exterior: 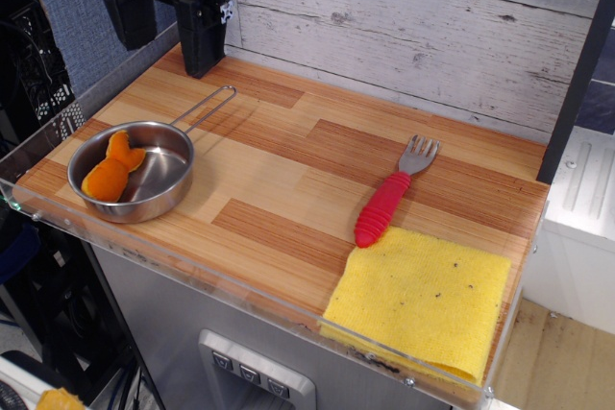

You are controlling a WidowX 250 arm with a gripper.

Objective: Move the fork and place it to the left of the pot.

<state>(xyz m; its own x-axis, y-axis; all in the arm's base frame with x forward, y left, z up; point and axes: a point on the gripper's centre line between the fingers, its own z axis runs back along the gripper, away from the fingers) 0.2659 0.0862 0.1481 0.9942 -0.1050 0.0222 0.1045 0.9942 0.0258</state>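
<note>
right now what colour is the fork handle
Red, ribbed, with grey tines; the fork shows clearly in the observation.image view.

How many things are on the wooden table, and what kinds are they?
Pot: 1
Orange object inside the pot: 1, as far as I can tell
Fork: 1
Yellow cloth: 1
Total: 4

The gripper hangs above the table's far left corner and holds nothing.
</note>
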